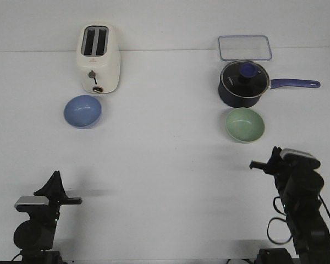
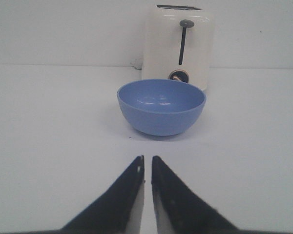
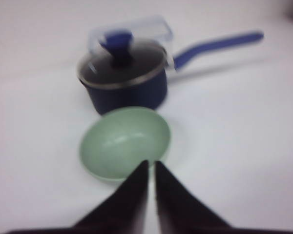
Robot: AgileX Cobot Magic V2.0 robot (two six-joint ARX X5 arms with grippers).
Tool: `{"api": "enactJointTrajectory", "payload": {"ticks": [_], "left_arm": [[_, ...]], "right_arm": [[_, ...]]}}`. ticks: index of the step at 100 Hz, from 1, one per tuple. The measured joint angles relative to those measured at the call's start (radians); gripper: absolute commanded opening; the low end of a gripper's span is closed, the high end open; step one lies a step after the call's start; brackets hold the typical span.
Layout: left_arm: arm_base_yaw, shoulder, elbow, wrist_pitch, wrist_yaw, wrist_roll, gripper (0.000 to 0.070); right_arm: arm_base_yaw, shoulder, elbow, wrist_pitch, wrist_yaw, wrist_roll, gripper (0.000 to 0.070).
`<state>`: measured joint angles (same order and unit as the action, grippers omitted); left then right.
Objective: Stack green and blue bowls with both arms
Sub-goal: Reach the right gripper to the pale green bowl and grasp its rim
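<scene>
Front view: matte periwinkle blue bowl (image 1: pixel 82 111) and pale sage green bowl (image 1: pixel 245 124) stand empty, well apart; left hand (image 2: pixel 147 168) and right hand (image 3: pixel 152 173) closed, empty.

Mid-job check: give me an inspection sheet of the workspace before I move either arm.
Surface: white table, no spills seen.
Job's things: blue bowl on the left, upright and empty, in front of the toaster; green bowl on the right, upright and empty, close in front of the saucepan. Not stacked.
Clutter: toaster; lidded saucepan, handle pointing right; clear container behind it.
Grippers: left gripper jaws nearly together, holding nothing, short of the blue bowl; right gripper likewise, near the green bowl.
Cables: black cable looped beside the right arm.
Surroundings: plain white wall, nothing else seen.
</scene>
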<state>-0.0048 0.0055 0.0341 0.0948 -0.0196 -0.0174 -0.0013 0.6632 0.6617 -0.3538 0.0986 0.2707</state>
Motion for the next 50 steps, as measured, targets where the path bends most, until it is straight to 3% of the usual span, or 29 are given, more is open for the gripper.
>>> {"api": "enactJointTrajectory", "payload": {"ticks": [5, 9, 26, 36, 50], "left_arm": [[0.000, 0.000, 0.000, 0.000, 0.000, 0.000, 0.0015], [0.000, 0.000, 0.000, 0.000, 0.000, 0.000, 0.0015], [0.000, 0.000, 0.000, 0.000, 0.000, 0.000, 0.0015], [0.000, 0.000, 0.000, 0.000, 0.000, 0.000, 0.0015], [0.000, 0.000, 0.000, 0.000, 0.000, 0.000, 0.0015]], "right_arm": [[-0.013, 0.096, 0.069, -0.029, -0.011, -0.002, 0.0413], [-0.024, 0.172, 0.119, -0.047, -0.026, -0.005, 0.0457], [-0.076, 0.452, 0.295, -0.092, -0.087, -0.025, 0.0476], [-0.104, 0.595, 0.377, -0.093, -0.104, -0.042, 0.0542], [-0.130, 0.771, 0.453, -0.098, -0.110, -0.066, 0.0543]]}}
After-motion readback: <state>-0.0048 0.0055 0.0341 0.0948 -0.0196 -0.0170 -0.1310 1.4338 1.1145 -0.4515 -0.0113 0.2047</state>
